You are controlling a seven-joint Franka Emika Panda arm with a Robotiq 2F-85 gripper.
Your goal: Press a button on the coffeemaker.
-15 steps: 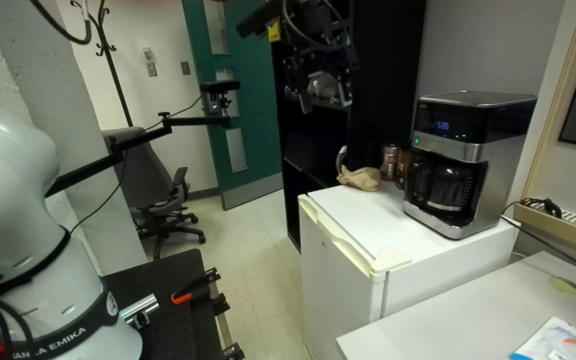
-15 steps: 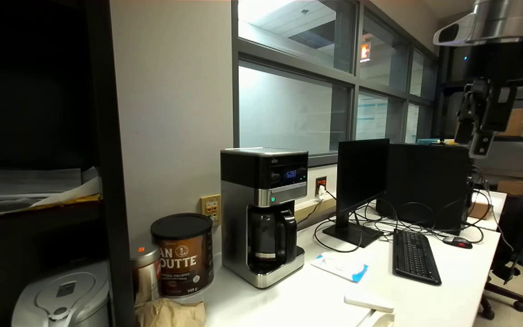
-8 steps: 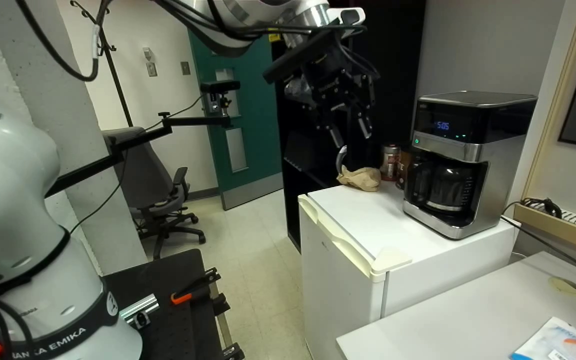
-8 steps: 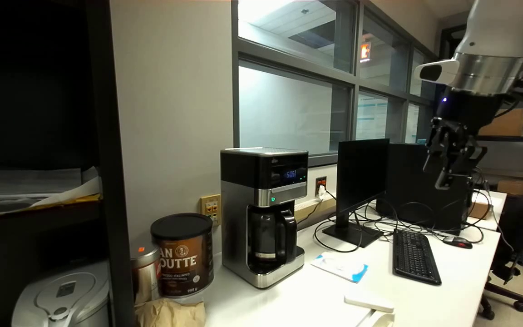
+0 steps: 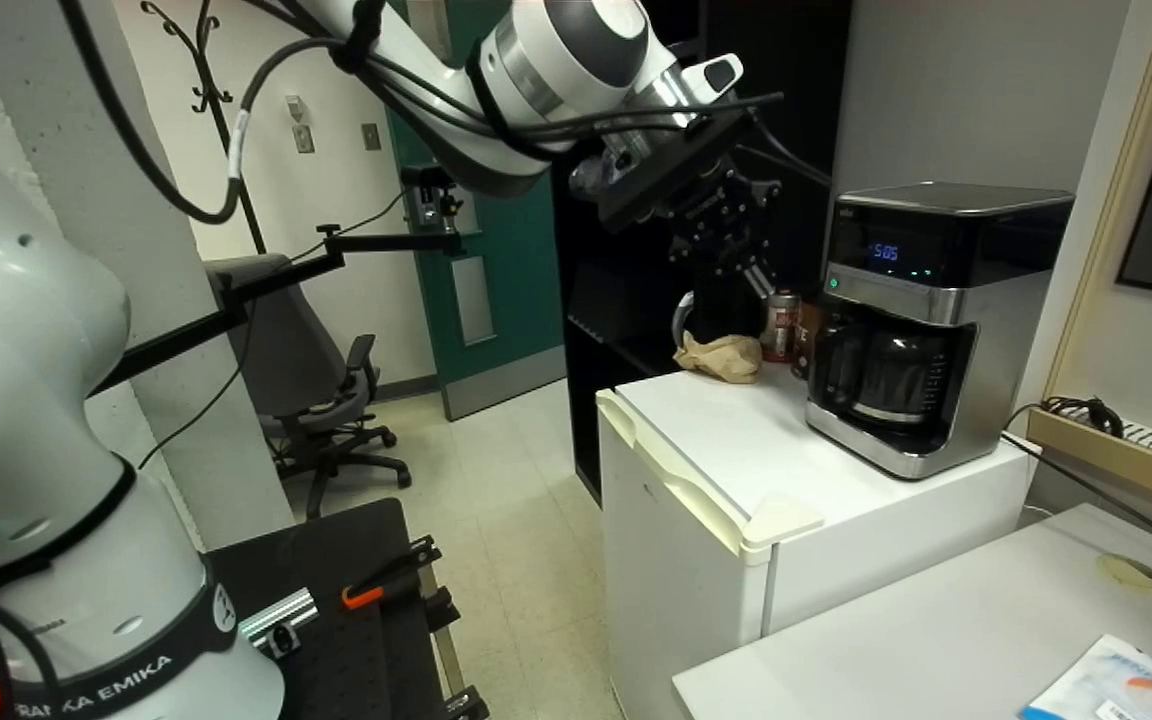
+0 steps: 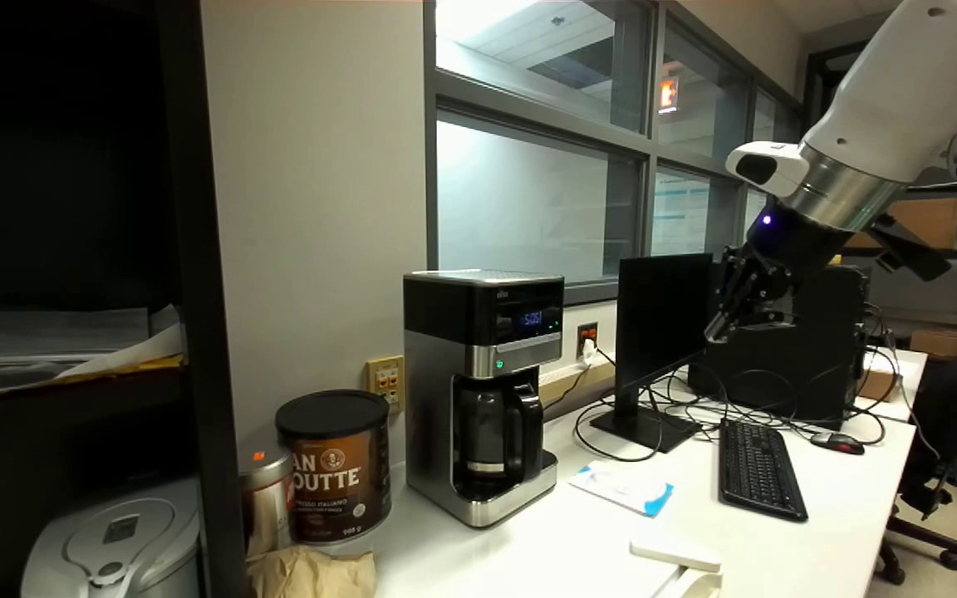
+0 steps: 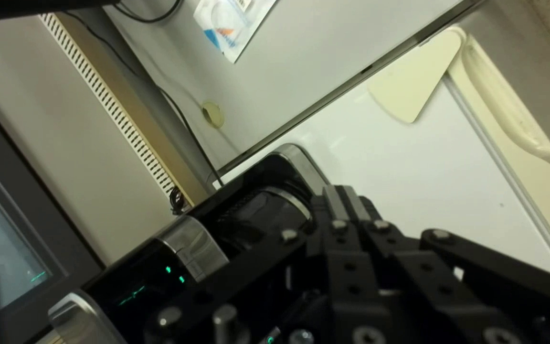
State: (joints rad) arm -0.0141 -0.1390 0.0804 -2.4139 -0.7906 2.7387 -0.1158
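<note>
At far left in an exterior view, one black cabinet (image 6: 200,274) is holding papers (image 6: 46,340); below them one grey lidded appliance (image 6: 117,540) is running out of frame. Two cans: a metal tin (image 6: 269,507), partly covered by the cabinet, and a brown lidded coffee can (image 6: 336,473); contents hidden. One crumpled paper bag (image 6: 312,573) is being cut off, contents hidden. Your one coffeemaker (image 6: 474,359) is standing on the white fridge (image 5: 681,570), near the corner where wall edge and desk-side edge are meeting. One carafe (image 6: 483,428) is sitting in it; you cannot tell the fill. On the desk (image 6: 844,540), one packet (image 6: 624,487) is lying; one monitor (image 6: 665,316) is standing near the back edge. You are holding the gripper (image 6: 717,329) in the air, apart from the coffeemaker; in the wrist view its two fingers (image 7: 334,205) are pressing together. One keyboard (image 6: 761,469) and one mouse (image 6: 837,443) are lying toward the front edge.
</note>
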